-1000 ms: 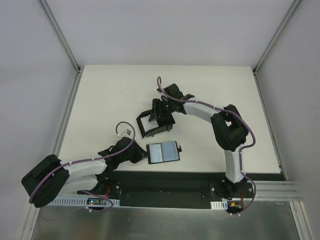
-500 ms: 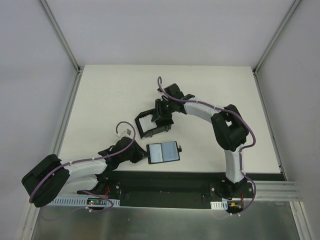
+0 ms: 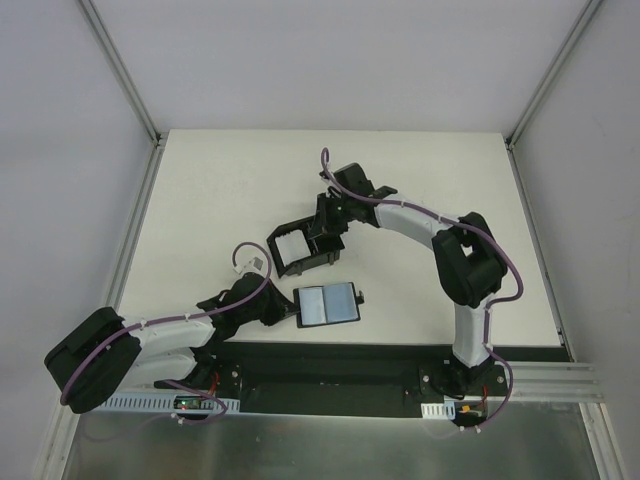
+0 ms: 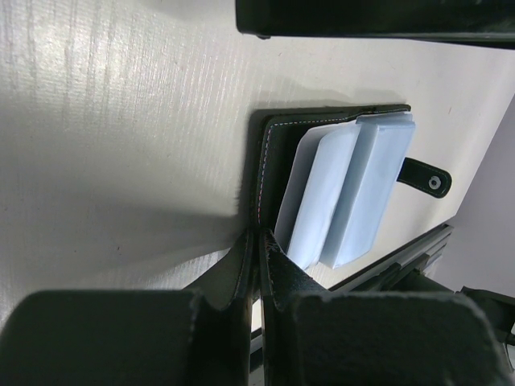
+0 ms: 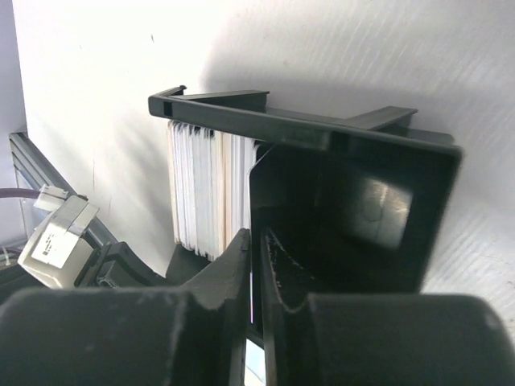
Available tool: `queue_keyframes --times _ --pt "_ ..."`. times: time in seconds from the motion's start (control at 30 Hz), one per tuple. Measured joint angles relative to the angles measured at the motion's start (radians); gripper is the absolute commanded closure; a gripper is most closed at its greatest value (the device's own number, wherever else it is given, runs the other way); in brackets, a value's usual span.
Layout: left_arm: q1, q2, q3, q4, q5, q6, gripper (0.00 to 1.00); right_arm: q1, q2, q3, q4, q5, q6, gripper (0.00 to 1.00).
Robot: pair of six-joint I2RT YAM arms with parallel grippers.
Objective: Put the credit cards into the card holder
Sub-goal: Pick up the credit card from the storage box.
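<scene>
Right gripper on black card in box — credit cards just beyond

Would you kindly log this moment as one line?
left tool: shut on wallet edge | right tool: shut on black card | cards: in box

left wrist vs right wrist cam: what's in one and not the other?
Left wrist only: the open card holder, bluish-grey inside, with its snap tab and its edge pinched by the left hand. Right wrist only: the credit cards standing on edge in the black box; the right hand pinches a black one. Both: the white table and a shut hand.
</scene>
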Motion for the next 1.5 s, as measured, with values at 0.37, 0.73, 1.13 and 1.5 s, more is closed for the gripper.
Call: queue_keyframes --times 0.37,0.73,1.13,1.5 --pt "0.000 0.008 0.001 0.008 0.008 0.000 1.00 -0.003 -0.010 -0.001 -0.053 0.119 -0.040 1.00" --pt "0.000 0.004 0.001 0.008 0.009 0.001 1.00 0.000 -0.141 -0.001 -0.092 0.233 -0.125 1.00" --pt "0.000 -0.010 -0.003 0.000 0.010 0.002 1.00 0.000 -0.456 -0.229 -0.010 0.219 -0.069 1.00" --pt "0.000 -0.046 -0.023 -0.006 0.009 0.002 1.00 0.006 -0.738 -0.569 0.078 0.179 0.090 1.00"
